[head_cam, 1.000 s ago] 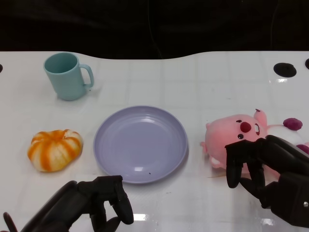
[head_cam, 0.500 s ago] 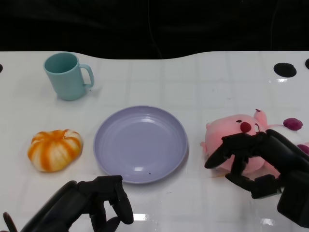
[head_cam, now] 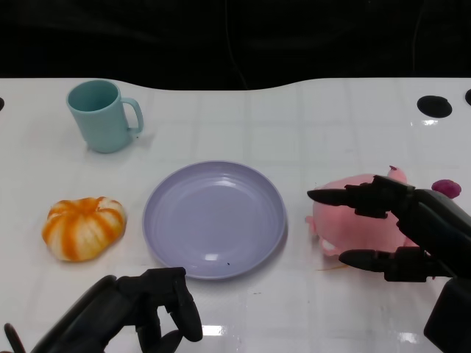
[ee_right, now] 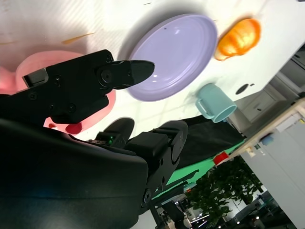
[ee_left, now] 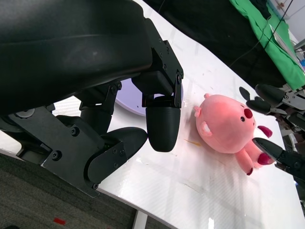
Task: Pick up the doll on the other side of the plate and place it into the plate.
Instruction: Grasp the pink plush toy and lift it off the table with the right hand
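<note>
Two black hands show: the right hand [head_cam: 394, 228], fingers spread apart and holding nothing, brackets the pink plush doll [head_cam: 353, 220] lying on the white table [head_cam: 294, 125] just right of the round lavender plate [head_cam: 214, 218], while the left hand [head_cam: 140, 312] is curled shut, empty.

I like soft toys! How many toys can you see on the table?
2: a pink doll right of the purple plate, under the right robot hand, and an orange pumpkin toy left of it.
</note>
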### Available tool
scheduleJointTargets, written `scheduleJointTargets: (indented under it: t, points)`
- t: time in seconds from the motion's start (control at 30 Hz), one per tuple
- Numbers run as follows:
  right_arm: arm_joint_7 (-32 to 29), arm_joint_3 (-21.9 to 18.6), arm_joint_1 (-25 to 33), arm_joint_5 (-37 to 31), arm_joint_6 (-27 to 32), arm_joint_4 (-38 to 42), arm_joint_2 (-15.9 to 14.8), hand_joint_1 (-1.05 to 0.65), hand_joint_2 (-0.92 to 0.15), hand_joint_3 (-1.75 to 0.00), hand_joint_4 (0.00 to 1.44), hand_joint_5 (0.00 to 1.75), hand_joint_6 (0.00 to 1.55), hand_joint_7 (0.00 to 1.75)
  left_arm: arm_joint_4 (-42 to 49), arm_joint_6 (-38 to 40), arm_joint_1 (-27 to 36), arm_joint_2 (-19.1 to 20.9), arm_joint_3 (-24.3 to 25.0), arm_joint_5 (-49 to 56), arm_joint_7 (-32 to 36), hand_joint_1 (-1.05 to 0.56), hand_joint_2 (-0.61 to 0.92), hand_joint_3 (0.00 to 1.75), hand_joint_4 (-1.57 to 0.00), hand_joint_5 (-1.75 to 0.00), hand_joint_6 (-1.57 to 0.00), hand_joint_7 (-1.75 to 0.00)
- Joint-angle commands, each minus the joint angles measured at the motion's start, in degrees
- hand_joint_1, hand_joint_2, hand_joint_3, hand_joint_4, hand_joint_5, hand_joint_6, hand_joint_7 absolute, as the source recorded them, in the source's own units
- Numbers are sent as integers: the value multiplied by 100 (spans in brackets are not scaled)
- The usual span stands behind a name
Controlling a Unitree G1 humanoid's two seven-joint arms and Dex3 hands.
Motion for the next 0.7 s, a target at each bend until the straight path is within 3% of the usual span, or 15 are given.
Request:
scheduleJointTargets:
  t: [0.03,0.33,0.7]
  points:
    - [-96,-163,-152,-147,179,-60,-147,-50,-91,-5,0,39,27,0,0,-43,-10,98,42,10,-49,-17,53,119,-68,-173,-66,-141]
    - [159,-201,-314,-778,1195,-456,-404,-61,-91,-1,0,13,12,0,-26,7,-31,158,-5,78,-47,-16,54,117,-67,-173,-65,-141]
    - [915,140,-751,-1417,2106,-680,-789,-65,-83,0,1,8,9,1,-69,124,-66,157,-92,148,-40,-16,53,118,-67,-174,-64,-143]
